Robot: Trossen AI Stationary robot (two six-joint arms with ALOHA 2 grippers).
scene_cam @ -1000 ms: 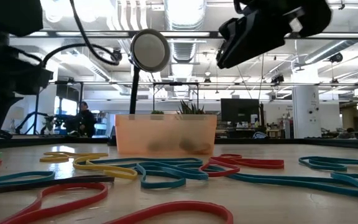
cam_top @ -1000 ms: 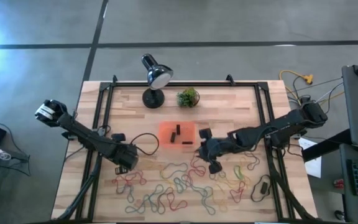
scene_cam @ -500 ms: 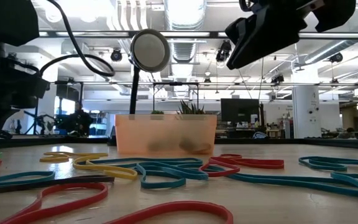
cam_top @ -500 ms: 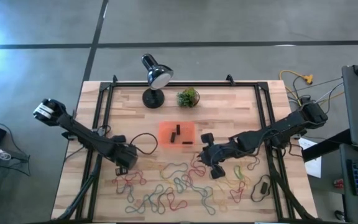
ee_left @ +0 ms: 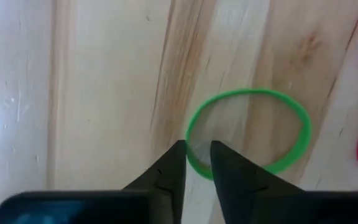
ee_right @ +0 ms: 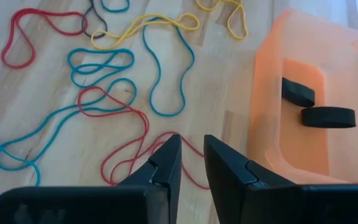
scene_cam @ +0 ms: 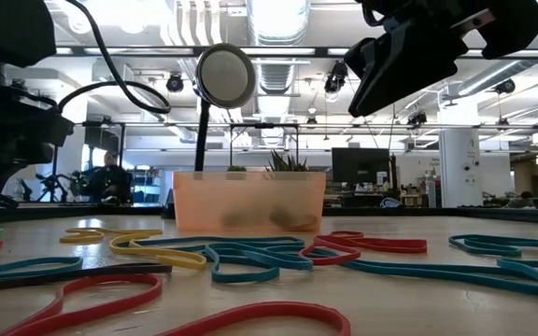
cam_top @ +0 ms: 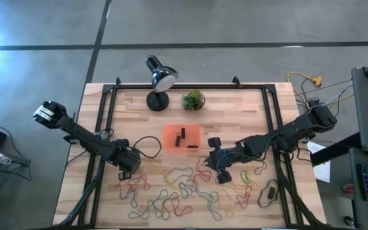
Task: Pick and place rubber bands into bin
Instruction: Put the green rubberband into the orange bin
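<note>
Coloured rubber bands (cam_top: 184, 188) lie loose over the near half of the table. The orange-red bin (cam_top: 173, 145) stands mid-table with black bands (ee_right: 328, 116) inside. My left gripper (cam_top: 128, 166) is low at the table's left. It is open by a narrow gap (ee_left: 197, 148), with its tips on either side of a green band's (ee_left: 291, 149) edge; I cannot tell whether they touch it. My right gripper (cam_top: 214, 161) hovers to the right of the bin (ee_right: 272, 112), open by a narrow gap (ee_right: 192, 146) and holding nothing, above a red band (ee_right: 129, 146).
A black desk lamp (cam_top: 158, 80) and a small potted plant (cam_top: 193, 99) stand at the far edge behind the bin. A black cable (cam_top: 147, 145) loops beside my left arm. A small black object (cam_top: 270, 190) lies near the right rail. Bare wood shows left of the bin.
My right gripper has drifted a little toward the table's near edge, staying raised above the bands. The bands and the bin have not moved.
</note>
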